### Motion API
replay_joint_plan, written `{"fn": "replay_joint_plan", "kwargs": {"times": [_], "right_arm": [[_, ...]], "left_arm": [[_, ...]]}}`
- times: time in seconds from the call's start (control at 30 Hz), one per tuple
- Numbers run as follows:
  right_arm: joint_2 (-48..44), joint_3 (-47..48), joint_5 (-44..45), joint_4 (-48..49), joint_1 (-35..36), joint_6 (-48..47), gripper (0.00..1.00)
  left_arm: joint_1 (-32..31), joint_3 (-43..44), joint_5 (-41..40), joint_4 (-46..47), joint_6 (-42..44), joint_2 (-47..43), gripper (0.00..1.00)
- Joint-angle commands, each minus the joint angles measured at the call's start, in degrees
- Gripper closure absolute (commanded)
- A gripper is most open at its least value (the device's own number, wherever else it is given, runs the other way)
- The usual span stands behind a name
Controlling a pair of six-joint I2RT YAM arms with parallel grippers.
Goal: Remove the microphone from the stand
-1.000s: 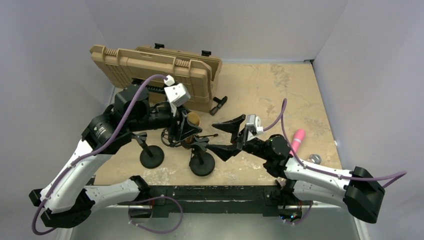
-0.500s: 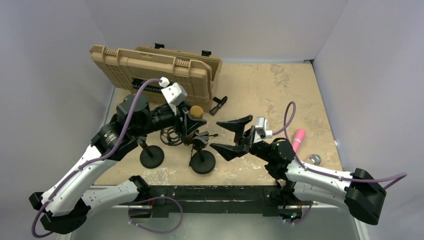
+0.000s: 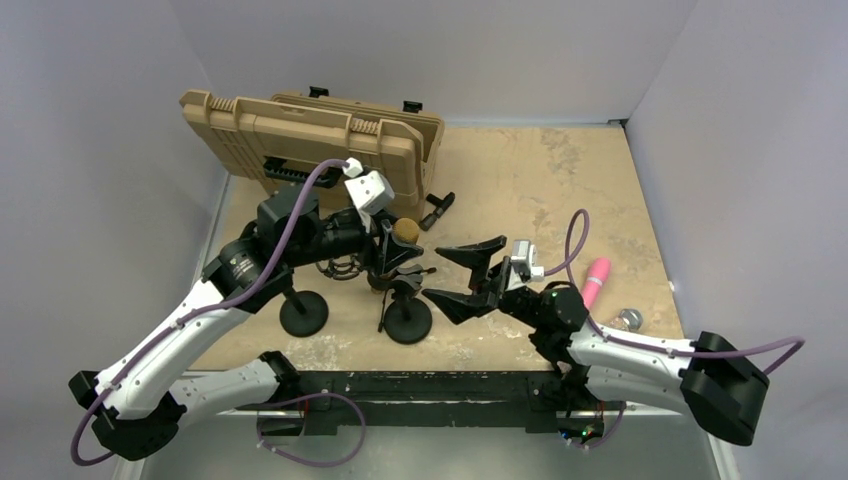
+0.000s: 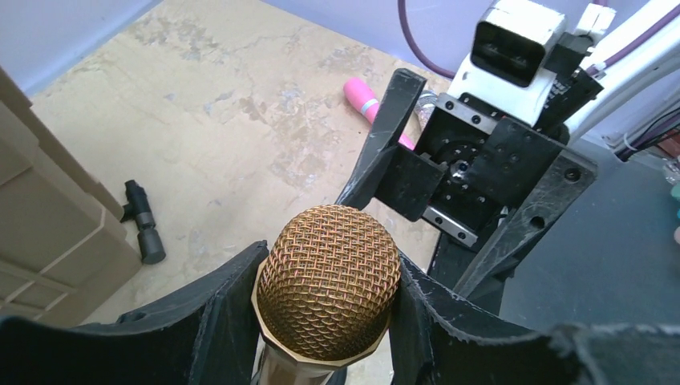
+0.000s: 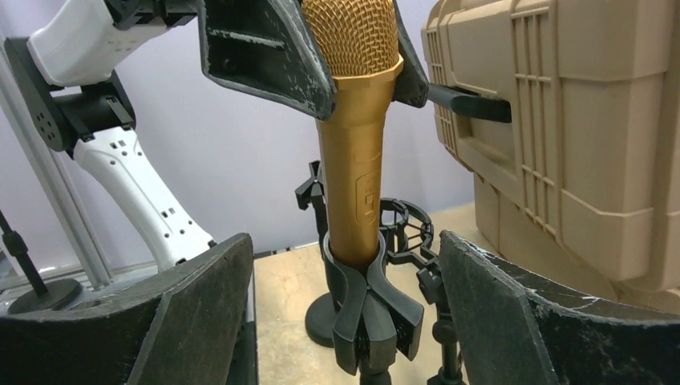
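Note:
A gold microphone point(image 5: 353, 144) stands upright in the black clip point(image 5: 370, 309) of a small desk stand point(image 3: 406, 322). My left gripper point(image 3: 398, 240) is shut on its mesh head point(image 4: 329, 281), a finger on each side. My right gripper point(image 3: 458, 275) is open, just right of the stand. Its fingers point(image 5: 200, 321) lie to either side of the clip at clip height, not touching it. The microphone's lower end still sits in the clip.
A second black stand point(image 3: 303, 312) with a shock mount point(image 5: 405, 233) stands left of the first. A tan hard case point(image 3: 310, 140) lies behind. A small black clip point(image 3: 438, 210), a pink microphone point(image 3: 595, 280) and a silver item point(image 3: 629, 318) lie on the table.
My left gripper has moved slightly right and stays closed on the microphone's head. My right gripper has barely moved and stays open beside the stand.

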Motion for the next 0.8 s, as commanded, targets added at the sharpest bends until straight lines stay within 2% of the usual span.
{"fn": "replay_joint_plan", "kwargs": {"times": [0.0, 0.47, 0.77], "right_arm": [[0.62, -0.09, -0.18, 4.28, 0.19, -0.56, 0.16], [15.27, 1.48, -1.07, 12.91, 1.16, 0.45, 0.19], [20.07, 3.97, 0.59, 11.62, 3.26, -1.26, 0.23]], "left_arm": [[0.04, 0.09, 3.39, -0.22, -2.53, 1.32, 1.00], [0.02, 0.76, 2.52, -2.02, -0.41, 0.44, 1.00], [-0.04, 0.89, 3.41, -1.57, 0.09, 1.00, 1.00]]}}
